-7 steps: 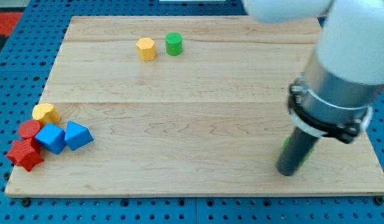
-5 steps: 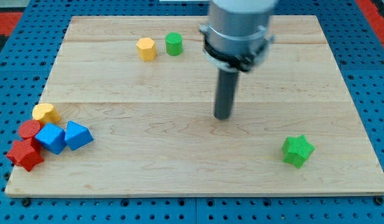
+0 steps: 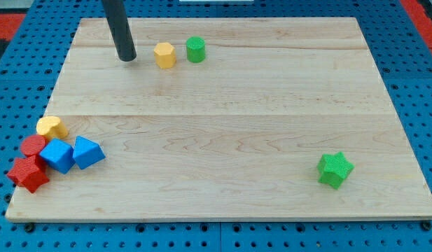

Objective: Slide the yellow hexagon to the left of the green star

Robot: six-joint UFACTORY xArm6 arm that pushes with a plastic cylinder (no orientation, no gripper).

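Observation:
The yellow hexagon (image 3: 164, 54) lies near the view's top, left of centre, on the wooden board (image 3: 223, 105). A green cylinder (image 3: 195, 50) stands just to its right. The green star (image 3: 335, 169) lies far off at the lower right. My tip (image 3: 127, 58) rests on the board a short way to the left of the yellow hexagon, apart from it, with the dark rod rising to the view's top.
A cluster sits at the board's lower left: a yellow heart (image 3: 52, 127), a red cylinder (image 3: 33, 145), two blue blocks (image 3: 59, 155) (image 3: 87, 152) and a red block (image 3: 28, 173). A blue pegboard (image 3: 19, 77) surrounds the board.
My tip has swept from beside the green star at the lower right, across the middle, to the upper left next to the yellow hexagon. No block has moved.

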